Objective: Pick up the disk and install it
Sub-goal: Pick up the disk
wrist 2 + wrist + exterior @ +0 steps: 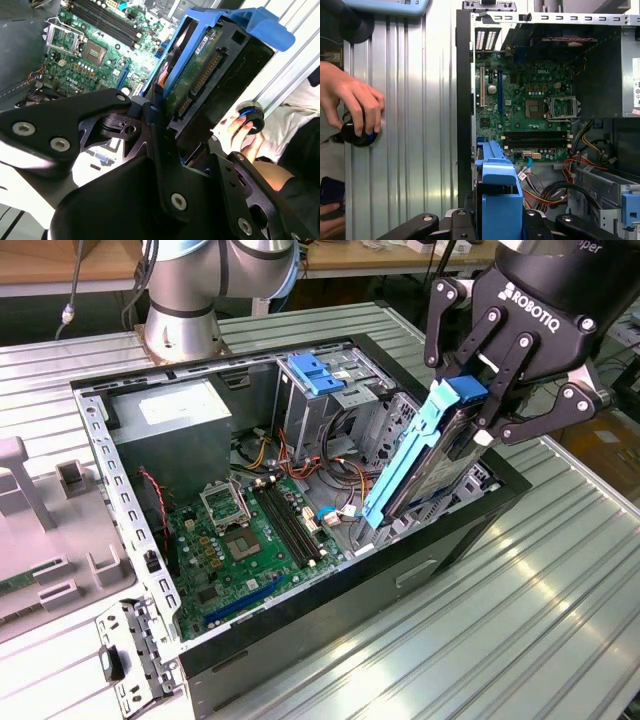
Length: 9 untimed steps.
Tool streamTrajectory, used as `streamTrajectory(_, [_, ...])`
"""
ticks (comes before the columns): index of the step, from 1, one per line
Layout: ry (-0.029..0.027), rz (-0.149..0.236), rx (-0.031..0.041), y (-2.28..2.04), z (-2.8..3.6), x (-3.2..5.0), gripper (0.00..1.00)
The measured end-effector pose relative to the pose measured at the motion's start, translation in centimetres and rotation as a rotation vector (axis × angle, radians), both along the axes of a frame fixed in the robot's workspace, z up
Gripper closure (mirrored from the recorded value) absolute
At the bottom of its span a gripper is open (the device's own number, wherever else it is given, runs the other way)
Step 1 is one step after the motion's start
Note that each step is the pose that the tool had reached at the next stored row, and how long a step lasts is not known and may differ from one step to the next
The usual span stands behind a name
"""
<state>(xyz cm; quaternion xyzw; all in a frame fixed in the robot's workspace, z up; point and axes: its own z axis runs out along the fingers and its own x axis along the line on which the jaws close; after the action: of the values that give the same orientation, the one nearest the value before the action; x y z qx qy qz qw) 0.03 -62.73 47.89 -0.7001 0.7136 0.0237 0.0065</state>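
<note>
The disk (432,462), a dark flat drive in bright blue side rails, hangs steeply tilted over the open computer case (100,460) at the exterior view's right. Its lower end dips inside the case beside the near-right wall; its blue tab points up. My gripper (470,418) is shut on the disk's upper end, with black fingers (492,390) on both faces. In the second wrist view the disk (200,70) shows its connector edge above the motherboard. Its blue tab end, the disk (497,192), rises between the finger links in the first wrist view.
Inside the case lie the green motherboard (240,540), a grey power supply (175,415), loose cables (340,475) and a drive cage holding another blue-tabbed carrier (315,375). A person's hand (355,100) grips a black and blue knob (357,135) on the ribbed metal table (520,620) beside the case.
</note>
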Motion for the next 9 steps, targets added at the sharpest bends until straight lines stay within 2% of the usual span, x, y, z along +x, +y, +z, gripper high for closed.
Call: streamTrajectory(9, [0.0054, 0.0, 0.0007, -0.97, -0.01, 1.96, 0.64])
